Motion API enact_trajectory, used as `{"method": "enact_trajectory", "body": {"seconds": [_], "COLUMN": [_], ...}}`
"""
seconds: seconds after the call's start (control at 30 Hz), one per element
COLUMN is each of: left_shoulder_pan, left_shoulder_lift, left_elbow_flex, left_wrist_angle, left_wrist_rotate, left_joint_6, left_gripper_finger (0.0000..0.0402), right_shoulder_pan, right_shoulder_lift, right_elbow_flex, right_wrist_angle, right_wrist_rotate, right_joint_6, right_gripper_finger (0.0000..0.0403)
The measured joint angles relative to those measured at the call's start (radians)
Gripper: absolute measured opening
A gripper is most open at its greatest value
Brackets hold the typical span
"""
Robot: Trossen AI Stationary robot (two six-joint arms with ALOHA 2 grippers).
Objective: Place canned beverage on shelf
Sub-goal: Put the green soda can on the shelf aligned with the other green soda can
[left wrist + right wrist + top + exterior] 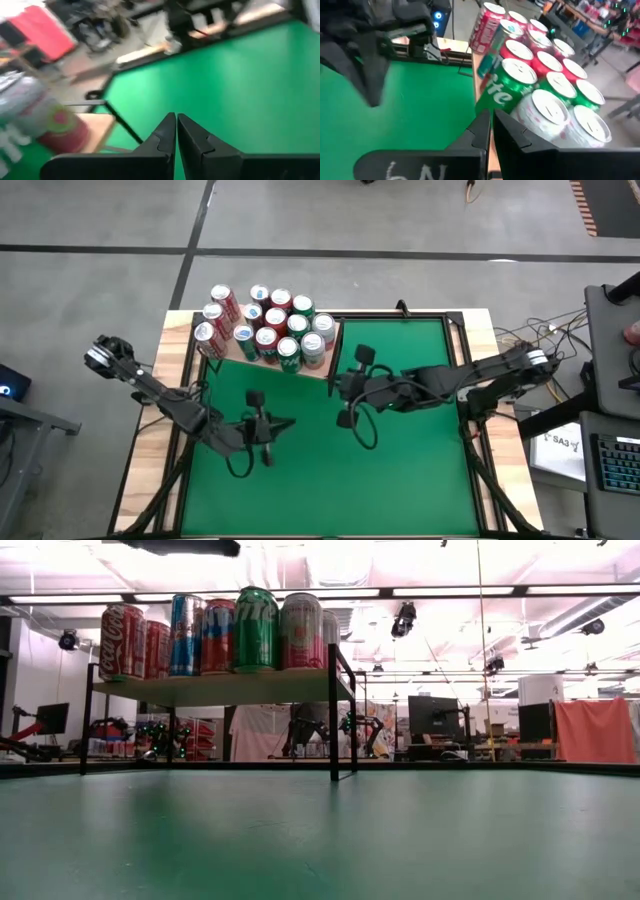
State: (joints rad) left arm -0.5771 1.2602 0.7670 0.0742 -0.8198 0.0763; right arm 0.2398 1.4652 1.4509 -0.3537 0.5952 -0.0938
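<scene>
Several canned beverages stand upright in a tight cluster on the pale wood shelf at the table's far left. In the low view the shelf stands raised above the green table on thin dark legs, with the cans on top. My left gripper is shut over the table's middle, near of the shelf, with nothing in it. My right gripper is shut and bare just right of the shelf's right end. Its wrist view has the cans close ahead of its fingertips.
The green table surface lies open toward the near and right sides. A dark rail and a wooden frame run round it. A desk with a keyboard stands beyond the right edge. The shelf's dark upright leg stands at its right end.
</scene>
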Motion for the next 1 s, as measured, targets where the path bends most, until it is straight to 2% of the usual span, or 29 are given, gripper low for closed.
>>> {"method": "enact_trajectory", "body": {"seconds": [0.13, 0.2, 0.27, 0.6, 1.0], "left_shoulder_pan": [0.051, 0.078, 0.105, 0.256, 0.304], "left_shoulder_lift": [0.0, 0.0, 0.0, 0.0, 0.002], "left_elbow_flex": [-0.103, -0.144, -0.171, -0.196, -0.188], "left_wrist_angle": [0.254, 0.335, 0.387, 0.45, 0.452], "left_wrist_rotate": [-0.14, -0.226, -0.271, -0.294, -0.296], "left_joint_6": [0.048, 0.056, 0.069, 0.044, 0.038], "left_gripper_finger": [0.0, 0.0, 0.0, 0.0, 0.0], "right_shoulder_pan": [0.0, 0.0, 0.0, -0.003, -0.003], "right_shoulder_lift": [-0.041, -0.047, -0.047, -0.025, -0.023], "right_elbow_flex": [0.0, 0.0, 0.0, 0.0, 0.0], "right_wrist_angle": [-0.065, -0.084, -0.097, -0.107, -0.111], "right_wrist_rotate": [0.0, 0.0, 0.0, 0.009, 0.01], "right_joint_6": [0.054, 0.068, 0.07, 0.057, 0.049], "right_gripper_finger": [0.0012, 0.0012, 0.0012, 0.0012, 0.0012]}}
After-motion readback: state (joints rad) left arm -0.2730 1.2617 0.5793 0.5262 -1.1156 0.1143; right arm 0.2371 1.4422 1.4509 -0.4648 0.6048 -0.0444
